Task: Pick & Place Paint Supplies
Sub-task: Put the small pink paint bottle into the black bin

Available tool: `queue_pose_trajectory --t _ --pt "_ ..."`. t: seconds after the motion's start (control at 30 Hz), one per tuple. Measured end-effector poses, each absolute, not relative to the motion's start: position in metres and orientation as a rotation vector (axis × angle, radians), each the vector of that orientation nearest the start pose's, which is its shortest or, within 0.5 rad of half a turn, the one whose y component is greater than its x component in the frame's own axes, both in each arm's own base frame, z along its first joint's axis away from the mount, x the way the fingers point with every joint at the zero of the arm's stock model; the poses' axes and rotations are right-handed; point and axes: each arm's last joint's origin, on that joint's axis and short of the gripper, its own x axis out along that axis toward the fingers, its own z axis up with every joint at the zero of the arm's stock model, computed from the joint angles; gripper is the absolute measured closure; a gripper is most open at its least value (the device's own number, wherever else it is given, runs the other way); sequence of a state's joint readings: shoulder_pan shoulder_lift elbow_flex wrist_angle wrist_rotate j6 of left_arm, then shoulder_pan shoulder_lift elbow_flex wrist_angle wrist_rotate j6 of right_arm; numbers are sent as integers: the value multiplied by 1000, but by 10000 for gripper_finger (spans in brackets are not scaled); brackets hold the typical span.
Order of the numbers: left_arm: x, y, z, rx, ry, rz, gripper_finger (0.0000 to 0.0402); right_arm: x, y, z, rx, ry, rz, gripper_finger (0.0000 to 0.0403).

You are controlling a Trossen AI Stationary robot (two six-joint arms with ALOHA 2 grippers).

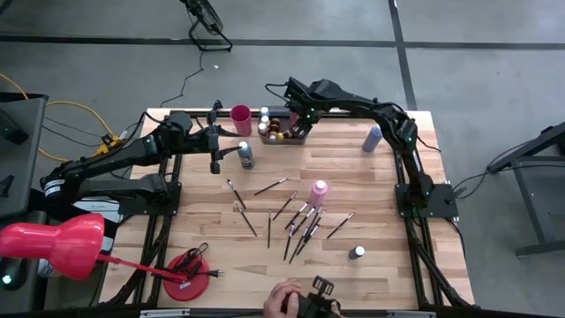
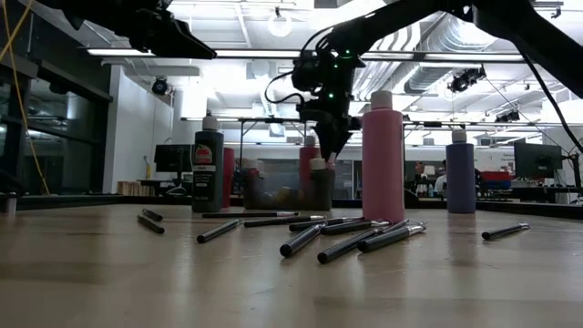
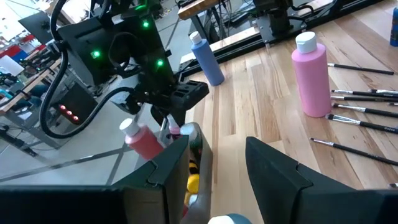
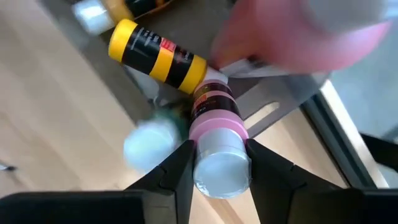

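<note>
My right gripper (image 4: pixel 217 163) hangs over the grey tray (image 1: pixel 295 139) at the table's far edge, shut on a pink paint bottle (image 4: pixel 214 115). A yellow bottle (image 4: pixel 158 59) and others lie in the tray. My left gripper (image 3: pixel 217 180) is open, just left of a dark bottle (image 1: pixel 245 155) that stands upright; its pale cap (image 3: pixel 227 219) shows between the fingers. A tall pink bottle (image 1: pixel 319 190), a lavender bottle (image 1: pixel 372 137) and a small dark bottle (image 1: pixel 357 252) stand on the table. Several brushes (image 1: pixel 296 221) lie flat at mid-table. My right gripper pinches the pink bottle at its white cap (image 4: pixel 219 179) and the neck just below, one finger (image 4: pixel 177 171) on each side. The fingers come from above, pointing down. The bottle hangs below them into the tray, slightly tilted; whether its base rests there I cannot tell.
A pink cup (image 1: pixel 240 117) stands left of the tray. A red round object (image 1: pixel 187 281) lies at the near left corner. A person's hand (image 1: pixel 287 302) is at the near edge. Bare wood shows on the right half of the table, around the small dark bottle.
</note>
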State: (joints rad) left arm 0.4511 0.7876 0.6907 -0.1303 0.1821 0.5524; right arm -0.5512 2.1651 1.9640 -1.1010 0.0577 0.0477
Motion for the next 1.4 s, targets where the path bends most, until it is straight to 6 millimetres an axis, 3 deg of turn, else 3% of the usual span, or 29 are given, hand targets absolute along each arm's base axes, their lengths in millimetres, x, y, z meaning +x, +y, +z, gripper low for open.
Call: queue_pose_trajectory --t 0.4,0.73,1.4 --pt "162 73 305 476 284 201 249 382 -228 248 336 1226 -504 285" --pt "162 73 305 476 284 201 249 374 -220 245 334 1350 -483 281" --pt "162 73 305 476 284 201 249 375 -220 243 268 1372 -432 257"
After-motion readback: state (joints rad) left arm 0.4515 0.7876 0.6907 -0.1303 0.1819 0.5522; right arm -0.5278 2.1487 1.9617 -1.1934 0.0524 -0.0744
